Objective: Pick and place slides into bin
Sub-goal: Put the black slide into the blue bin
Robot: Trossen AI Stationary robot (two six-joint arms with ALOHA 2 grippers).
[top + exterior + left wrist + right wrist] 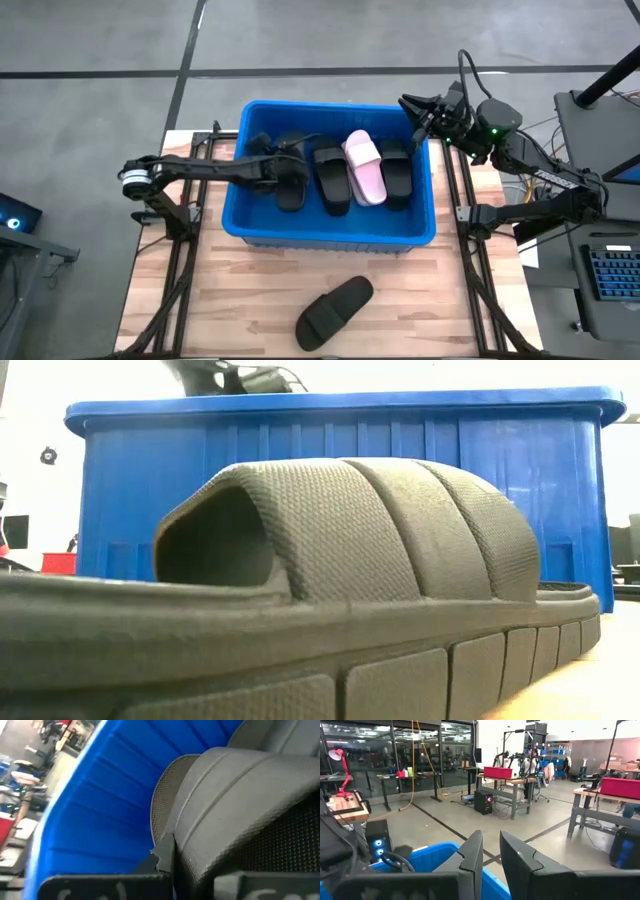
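Observation:
The blue bin (420, 225) stands mid-table and holds several slides: a black one (292, 188) at its left end, another black one (332, 182), a pink one (365, 170) and a black one (397, 170). One more black slide (335, 310) lies sole-down on the table in front of the bin, and it fills the low view (330, 560). My left gripper (268, 165) reaches into the bin from the left and is shut at the leftmost black slide. My right gripper (408, 105) hovers above the bin's far right corner, pointing level, with a narrow gap between its fingers and nothing in it. My left gripper meets the leftmost black slide at the edge of its wide strap (175, 835). One fingertip (162, 857) shows against that edge; the strap hides the other finger. The fingers slant down into the bin from the table's left. The slide is down inside the bin beside the left wall (100, 805).
Bare wooden tabletop (230, 310) lies on both sides of the loose slide. Dark frame rails (185, 270) run along the table's left and right edges. Desks with screens and cables (600, 280) stand beyond the right side.

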